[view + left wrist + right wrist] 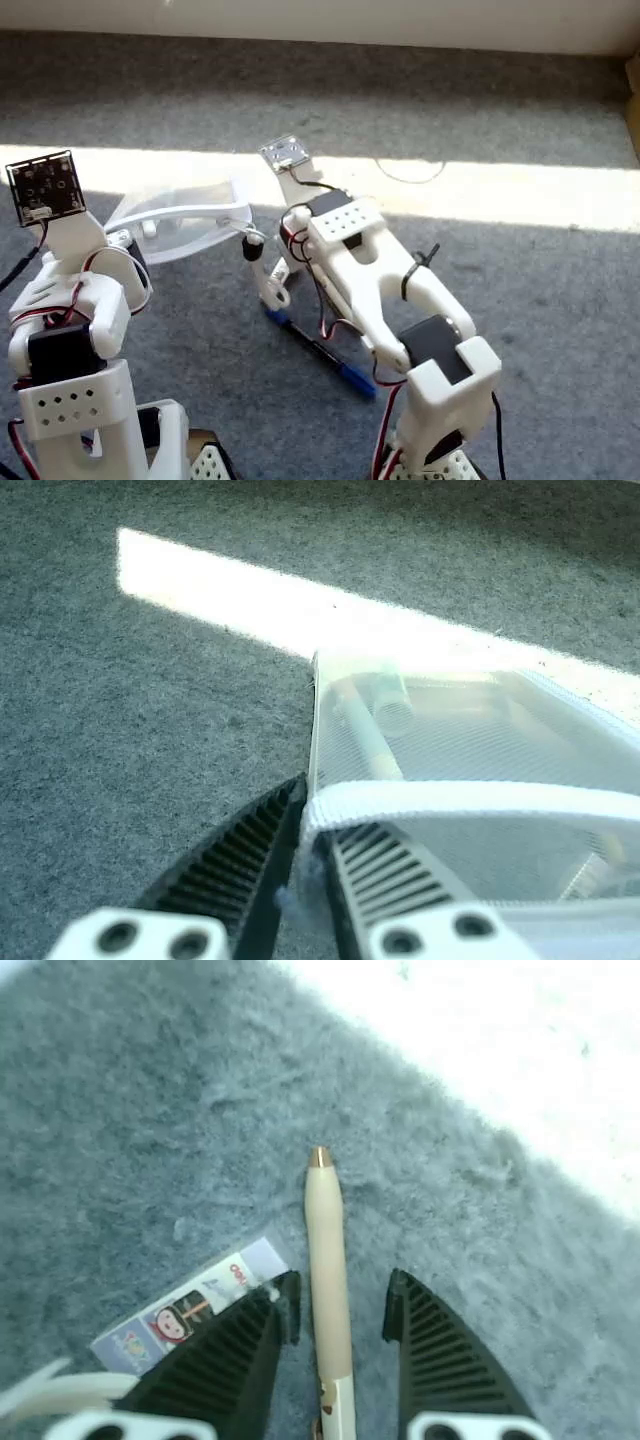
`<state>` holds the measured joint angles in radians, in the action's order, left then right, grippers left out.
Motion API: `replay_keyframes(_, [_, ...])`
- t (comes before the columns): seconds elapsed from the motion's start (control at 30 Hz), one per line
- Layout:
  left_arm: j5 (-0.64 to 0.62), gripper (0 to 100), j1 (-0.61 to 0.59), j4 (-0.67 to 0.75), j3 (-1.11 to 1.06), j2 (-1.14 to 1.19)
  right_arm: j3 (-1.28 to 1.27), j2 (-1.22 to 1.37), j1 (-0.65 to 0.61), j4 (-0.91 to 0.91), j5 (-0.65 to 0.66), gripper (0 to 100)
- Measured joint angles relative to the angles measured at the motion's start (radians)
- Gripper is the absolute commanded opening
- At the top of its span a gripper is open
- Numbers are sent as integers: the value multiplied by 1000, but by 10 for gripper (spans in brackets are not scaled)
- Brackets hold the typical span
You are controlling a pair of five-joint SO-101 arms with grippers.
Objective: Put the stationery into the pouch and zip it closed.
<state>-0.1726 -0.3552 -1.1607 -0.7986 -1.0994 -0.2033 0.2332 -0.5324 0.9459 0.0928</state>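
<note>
Pen (pixel 322 1230) between right end effector (pixel 342 1292) jaws; pouch (pixel 470 740) in left end effector (pixel 310 825).

**White Shells, Black Motors, Loose Wires**

Both the left arm (pixel 70 340) and the right arm (pixel 400 300) are white moulded shells around black servo blocks (pixel 435 340), with perforated plates (pixel 65 405) and looping red, black and white wires (pixel 322 300). A black cable tie (pixel 421 266) wraps the right arm. The left gripper (pixel 308 820) and right gripper (pixel 343 1290) have black ribbed fingers (pixel 235 1350) on white mounts with dark screw holes (pixel 118 938).
</note>
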Motion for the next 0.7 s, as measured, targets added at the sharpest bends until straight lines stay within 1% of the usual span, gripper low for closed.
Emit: replay_keyframes(0.7, [0,11,0,0,0,0,28,121,25,-26,8,130])
